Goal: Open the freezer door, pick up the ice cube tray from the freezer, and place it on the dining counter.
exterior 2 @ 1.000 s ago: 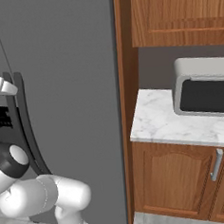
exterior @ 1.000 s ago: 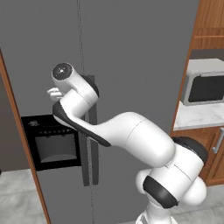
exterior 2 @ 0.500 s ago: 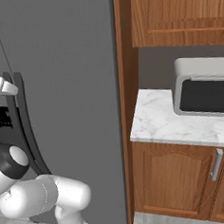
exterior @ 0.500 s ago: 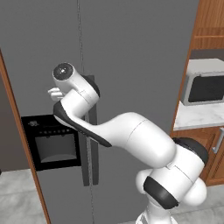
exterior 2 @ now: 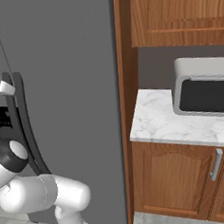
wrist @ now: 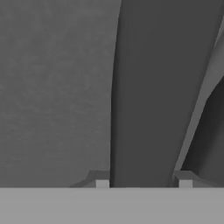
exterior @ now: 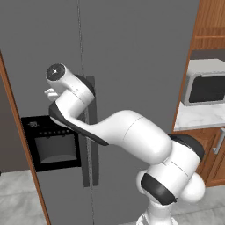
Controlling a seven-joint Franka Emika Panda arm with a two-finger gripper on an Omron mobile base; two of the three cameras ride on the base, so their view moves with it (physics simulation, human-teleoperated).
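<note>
Left base view is taken up mostly by the fridge front, its two tall grey doors shut flush against each other. The freezer door (exterior: 44,88) is the left one, marked by the black dispenser panel (exterior: 55,143) low on its face. From the seam between the doors nothing of the freezer's inside can be seen, so the ice cube tray is presumably behind this door, out of sight. To the right a small marble counter (exterior 2: 172,123) carries a microwave (exterior 2: 205,92) over wooden cabinets (exterior 2: 176,180).

The white arm reaches up and left from the base to the long dark handle (wrist: 157,87), which runs vertically beside the seam. In the hand view that handle rises straight up between the two finger tips, one on each side of it, so the end effector (wrist: 143,183) is roughly half open and set around the bar; whether the pads actually press it I cannot tell.

By my reading the task is barely begun: the handle is reached, but the door is not yet swung open, and fetching the tray and carrying it to the dining counter all remain.
</note>
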